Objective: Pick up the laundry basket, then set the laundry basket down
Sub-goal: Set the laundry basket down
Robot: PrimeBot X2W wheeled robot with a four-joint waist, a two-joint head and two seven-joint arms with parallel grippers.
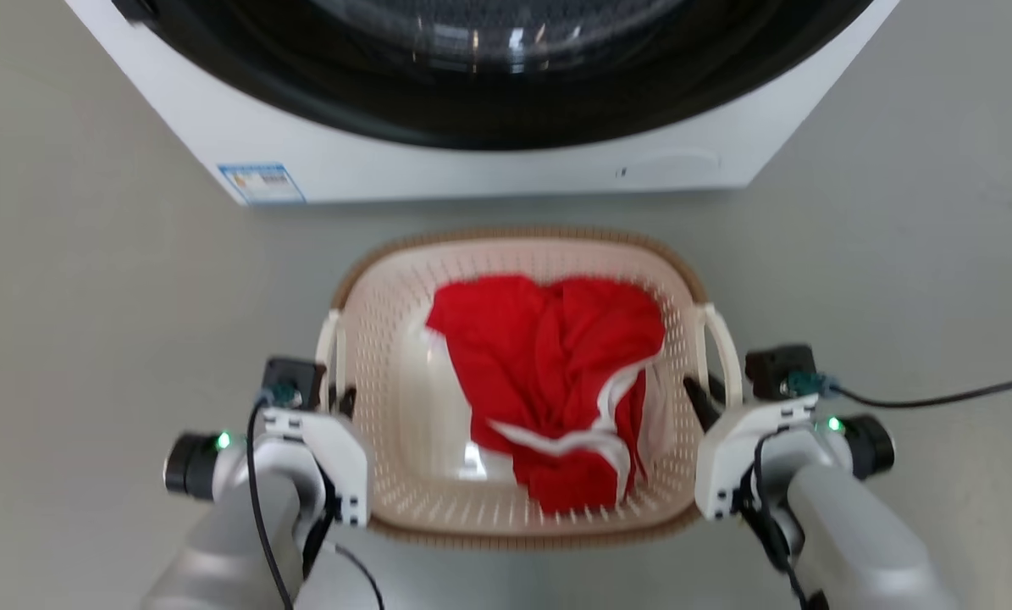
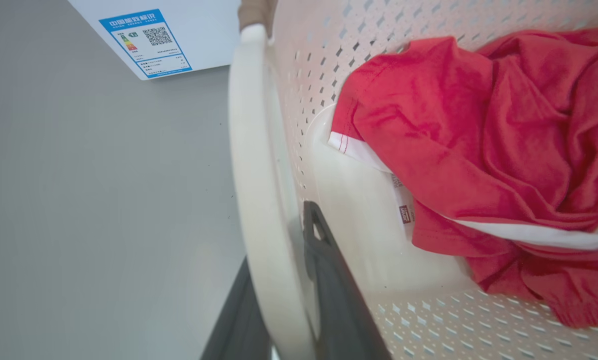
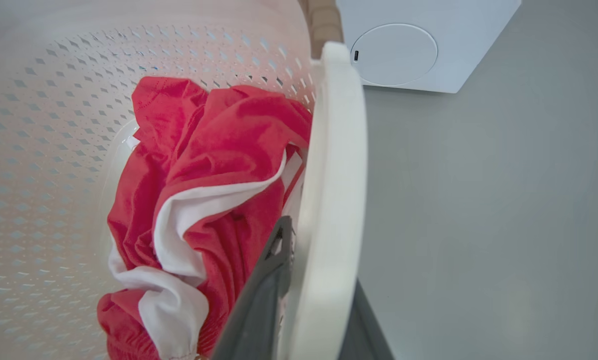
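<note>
The laundry basket (image 1: pixel 514 233), cream and perforated with a brown rim, sits in front of me with a red and white garment (image 1: pixel 548 356) inside. My left gripper (image 1: pixel 336 396) is shut on the basket's left loop handle (image 1: pixel 329 347). My right gripper (image 1: pixel 707 391) is shut on the right loop handle (image 1: pixel 723 352). In the left wrist view the white handle (image 2: pixel 251 175) runs between the two dark fingers (image 2: pixel 329 290) of the gripper (image 2: pixel 278 240). The right wrist view shows the same grip (image 3: pixel 321 255) on its handle (image 3: pixel 334 175). Whether the basket touches the floor, I cannot tell.
A white washing machine (image 1: pixel 472 174) with a dark round door stands just behind the basket, on a grey floor (image 1: pixel 91 296). A blue energy label (image 1: pixel 260 183) marks its lower left corner. A black cable (image 1: pixel 937 396) trails from my right wrist.
</note>
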